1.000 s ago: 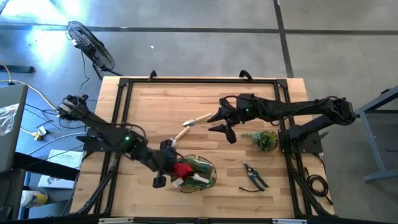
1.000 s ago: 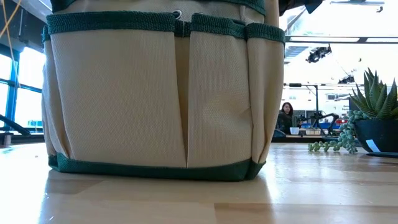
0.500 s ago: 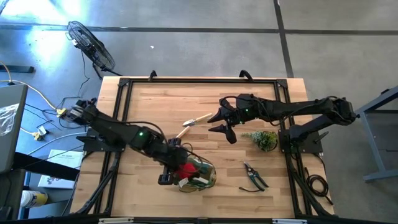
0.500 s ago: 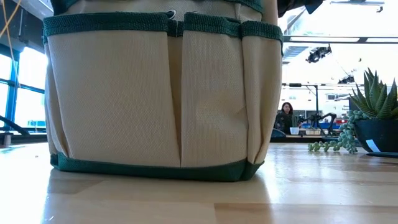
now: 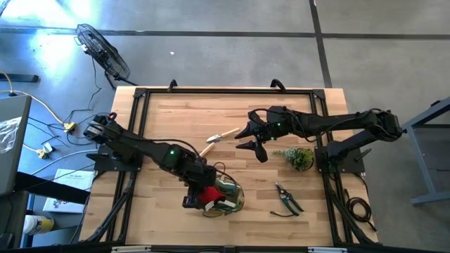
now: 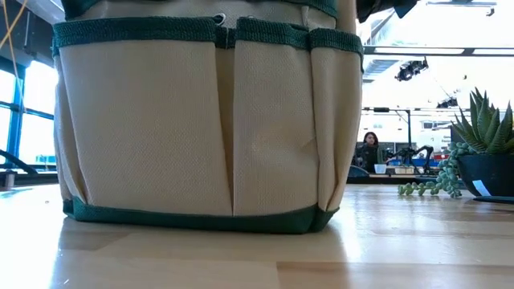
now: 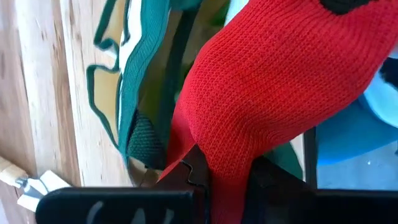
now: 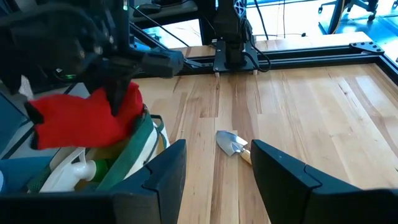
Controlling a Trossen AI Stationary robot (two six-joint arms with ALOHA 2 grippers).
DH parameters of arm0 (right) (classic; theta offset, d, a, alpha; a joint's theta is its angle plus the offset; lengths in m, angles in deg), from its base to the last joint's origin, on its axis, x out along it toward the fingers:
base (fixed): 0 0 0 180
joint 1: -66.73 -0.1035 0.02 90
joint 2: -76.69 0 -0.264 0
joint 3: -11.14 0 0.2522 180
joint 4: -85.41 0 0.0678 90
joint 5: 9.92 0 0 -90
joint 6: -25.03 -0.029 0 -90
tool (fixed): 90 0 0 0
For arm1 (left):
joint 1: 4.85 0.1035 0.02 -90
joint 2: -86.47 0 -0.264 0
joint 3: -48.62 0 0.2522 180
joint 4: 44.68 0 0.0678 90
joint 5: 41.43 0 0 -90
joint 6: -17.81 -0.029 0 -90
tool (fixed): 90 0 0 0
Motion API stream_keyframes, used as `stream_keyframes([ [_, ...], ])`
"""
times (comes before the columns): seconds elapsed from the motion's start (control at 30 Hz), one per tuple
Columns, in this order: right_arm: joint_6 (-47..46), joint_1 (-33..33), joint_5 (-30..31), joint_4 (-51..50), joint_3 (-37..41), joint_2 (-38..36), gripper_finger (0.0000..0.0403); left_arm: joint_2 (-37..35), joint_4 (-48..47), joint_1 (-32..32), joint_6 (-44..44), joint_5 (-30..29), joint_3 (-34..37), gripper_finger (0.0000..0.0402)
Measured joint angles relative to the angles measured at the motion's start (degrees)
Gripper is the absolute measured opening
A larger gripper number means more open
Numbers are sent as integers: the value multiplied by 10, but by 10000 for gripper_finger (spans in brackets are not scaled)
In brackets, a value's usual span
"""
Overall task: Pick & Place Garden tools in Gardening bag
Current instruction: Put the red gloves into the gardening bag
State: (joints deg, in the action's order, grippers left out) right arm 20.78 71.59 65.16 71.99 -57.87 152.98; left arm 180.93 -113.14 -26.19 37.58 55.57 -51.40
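The gardening bag (image 5: 228,199), beige with green trim, stands near the table's front edge and fills the low view (image 6: 209,120). My left gripper (image 5: 199,191) is shut on the red glove (image 7: 280,81) over the bag's left rim (image 7: 134,93). A white-and-green bottle (image 8: 68,174) lies inside the bag. One trowel (image 5: 219,136) lies mid-table just left of my right gripper (image 5: 247,138), which hovers open with nothing between its fingers. A second trowel (image 5: 202,152) lies by the bag. The black pruning shears (image 5: 287,199) lie to the right. My left gripper pinches a bunched part of the red glove (image 7: 214,158) between its two fingers (image 7: 193,174). It comes slanting down from the table's left. The glove (image 8: 87,118) hangs clear of the table, above the bag's opening.
A potted leafy plant (image 5: 297,157) stands right of centre, between my right gripper and the shears. A black frame (image 5: 140,95) runs around the tabletop. Bare wood lies at the far left and far middle of the table.
My left gripper has lowered the red glove a little, over the bag's rim, and has tipped further downward. The glove stays in its hold. In the low view the bag has shifted a little to the left.
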Motion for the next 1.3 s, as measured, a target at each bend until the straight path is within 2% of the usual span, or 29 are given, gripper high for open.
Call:
stream_keyframes([
  [0.33,0,0,0,0,0,0,169,0,-41,0,31,0,1,32],
  [0.83,0,0,-1,-1,0,0,169,0,-35,0,32,-4,1,32],
  [1.3,0,0,-2,-3,0,0,169,16,-8,0,-12,-15,2,32],
])
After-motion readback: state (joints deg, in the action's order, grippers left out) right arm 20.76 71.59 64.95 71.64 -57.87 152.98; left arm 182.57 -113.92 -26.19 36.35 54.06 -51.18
